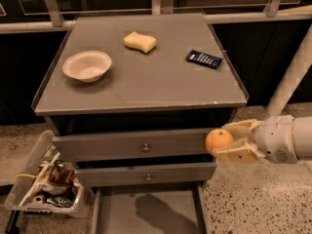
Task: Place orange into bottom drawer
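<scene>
The orange (218, 140) is a small round fruit held between my gripper's cream fingers (237, 152). My gripper (228, 141) is shut on it at the cabinet's right front corner, level with the top drawer front. The bottom drawer (146, 211) is pulled out below, a shallow grey tray with a bare floor. The orange hangs above and to the right of the drawer's right wall.
On the cabinet top (146, 87) lie a white bowl (87, 66), a pale yellow sponge (140, 41) and a dark packet (204, 59). Two upper drawers with knobs (145, 148) are closed. A clear bin of snack packs (45, 185) stands on the floor at the left.
</scene>
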Tool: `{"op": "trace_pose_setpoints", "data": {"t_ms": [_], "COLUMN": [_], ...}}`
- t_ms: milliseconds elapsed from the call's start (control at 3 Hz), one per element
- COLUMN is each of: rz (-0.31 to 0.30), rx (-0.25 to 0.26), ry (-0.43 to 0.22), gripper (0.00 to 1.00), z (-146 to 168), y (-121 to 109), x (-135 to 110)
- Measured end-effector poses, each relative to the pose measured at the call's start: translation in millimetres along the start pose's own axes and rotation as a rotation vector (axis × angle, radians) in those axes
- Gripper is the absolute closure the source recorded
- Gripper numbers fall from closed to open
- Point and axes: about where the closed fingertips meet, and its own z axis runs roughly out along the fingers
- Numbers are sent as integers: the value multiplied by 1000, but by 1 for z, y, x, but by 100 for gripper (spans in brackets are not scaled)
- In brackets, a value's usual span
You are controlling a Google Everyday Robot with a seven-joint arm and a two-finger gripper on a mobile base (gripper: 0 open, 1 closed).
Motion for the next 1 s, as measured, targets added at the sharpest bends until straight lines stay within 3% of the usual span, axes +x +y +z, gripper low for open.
{"op": "trace_pose_setpoints", "data": {"t_ms": [333,667,1000], "rz": [46,162,212], "rx": [-42,-98,-109], "ry": [16,38,52], "gripper": [100,100,100], "z": [22,72,125], "y": [4,10,22], "x": [16,58,106]}}
